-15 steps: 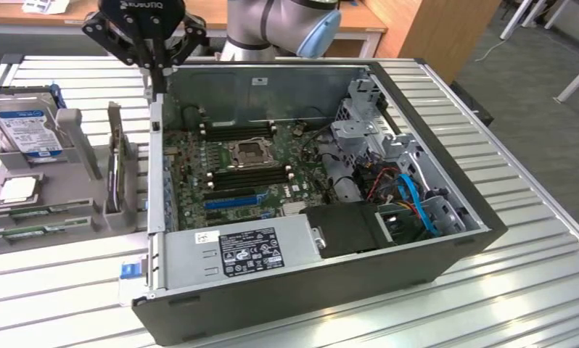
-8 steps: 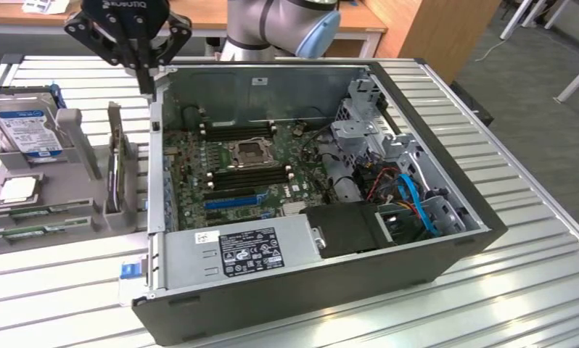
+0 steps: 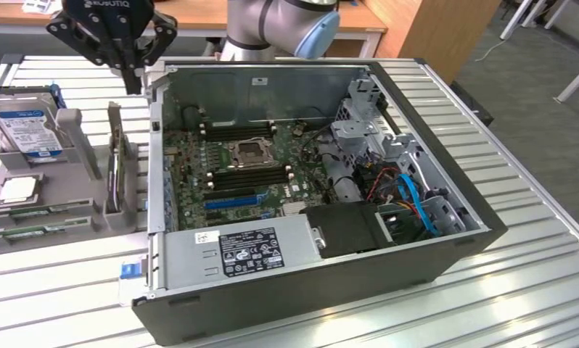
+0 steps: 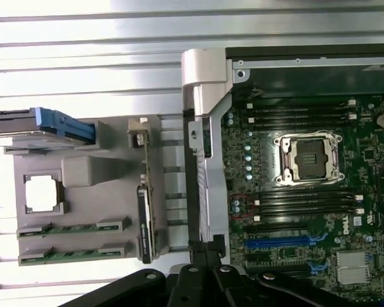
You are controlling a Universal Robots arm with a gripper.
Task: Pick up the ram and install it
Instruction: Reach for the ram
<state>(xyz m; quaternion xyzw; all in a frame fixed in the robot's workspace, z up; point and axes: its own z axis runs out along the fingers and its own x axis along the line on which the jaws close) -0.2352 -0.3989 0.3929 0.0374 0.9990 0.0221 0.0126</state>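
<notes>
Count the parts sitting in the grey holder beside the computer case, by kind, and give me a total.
Hard drive: 1
Processor chip: 1
Memory sticks: 2
Expansion card: 1
Total: 5

Green ram (image 4: 73, 228), grey tray (image 4: 109, 198), blue slot (image 4: 278, 242), black claw (image 3: 132, 85), silver ribbed table (image 4: 83, 57)

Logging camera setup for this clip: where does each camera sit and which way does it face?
Exterior view: off the arm, high up, looking down slantwise at the open computer case and grey parts holder; the arm and its shut jaws show.
Wrist view: on the wrist, looking straight down at holder and motherboard; the jaws' black body shows.
Shared: case, holder, ram sticks, CPU socket.
</notes>
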